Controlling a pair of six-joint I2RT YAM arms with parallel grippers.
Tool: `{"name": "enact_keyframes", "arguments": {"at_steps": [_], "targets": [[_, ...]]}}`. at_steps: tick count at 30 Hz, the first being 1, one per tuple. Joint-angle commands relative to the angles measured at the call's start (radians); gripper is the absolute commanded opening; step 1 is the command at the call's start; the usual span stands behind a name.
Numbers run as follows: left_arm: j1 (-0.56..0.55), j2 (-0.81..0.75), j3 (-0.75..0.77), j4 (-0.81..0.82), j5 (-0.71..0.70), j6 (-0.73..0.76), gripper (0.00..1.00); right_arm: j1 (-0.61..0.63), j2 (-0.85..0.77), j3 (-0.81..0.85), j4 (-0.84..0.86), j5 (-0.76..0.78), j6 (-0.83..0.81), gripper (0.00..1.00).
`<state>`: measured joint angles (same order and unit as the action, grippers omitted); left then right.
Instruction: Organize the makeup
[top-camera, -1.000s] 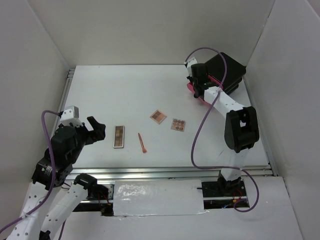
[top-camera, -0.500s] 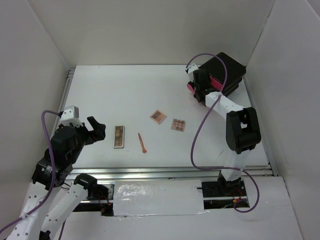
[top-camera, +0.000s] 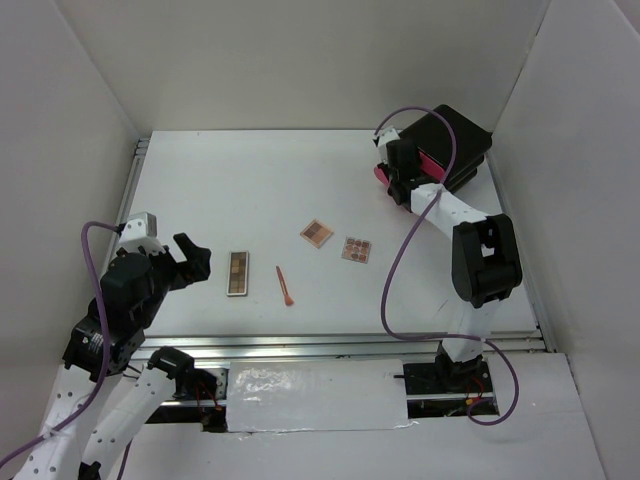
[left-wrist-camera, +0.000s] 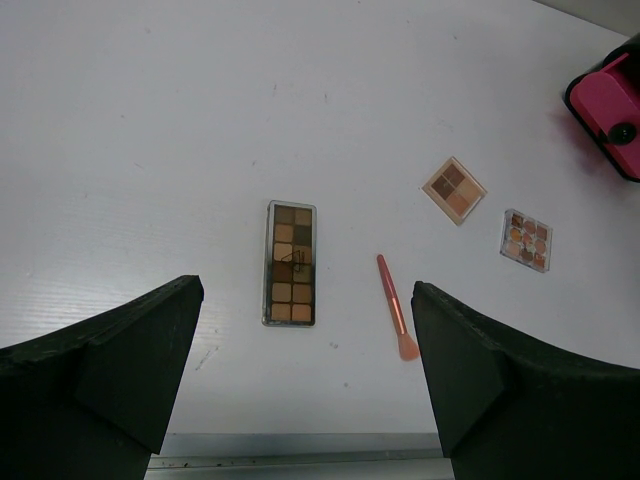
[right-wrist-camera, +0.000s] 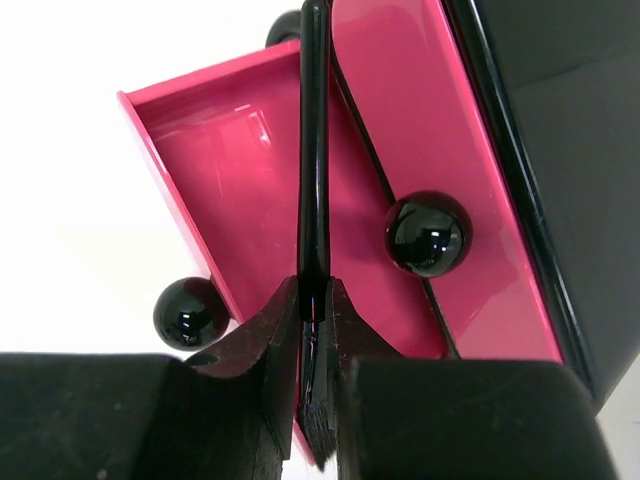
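Note:
My right gripper is shut on a thin black brush and holds it over the open pink drawer of the black box at the back right. My left gripper is open and empty, above the near left of the table. Below it lie the narrow brown palette, an orange brush and two square tan palettes. The top view shows the brown palette, the orange brush and the square palettes.
White walls close in the table on three sides. A metal rail runs along the near edge. The upper pink drawer with a black knob is shut. A purple cable hangs from the right arm.
My right gripper has moved a little toward the black box with the black brush, up to the open drawer. The left arm has not moved.

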<state>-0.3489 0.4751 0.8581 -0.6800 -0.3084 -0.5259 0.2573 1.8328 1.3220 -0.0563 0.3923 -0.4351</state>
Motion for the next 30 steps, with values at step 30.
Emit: {"name": "enact_keyframes", "arguments": {"at_steps": [30], "targets": [[-0.004,-0.029,-0.002,0.039,0.009,0.012,0.99,-0.007,0.017,0.083,-0.208,0.059,0.262,0.00]]}}
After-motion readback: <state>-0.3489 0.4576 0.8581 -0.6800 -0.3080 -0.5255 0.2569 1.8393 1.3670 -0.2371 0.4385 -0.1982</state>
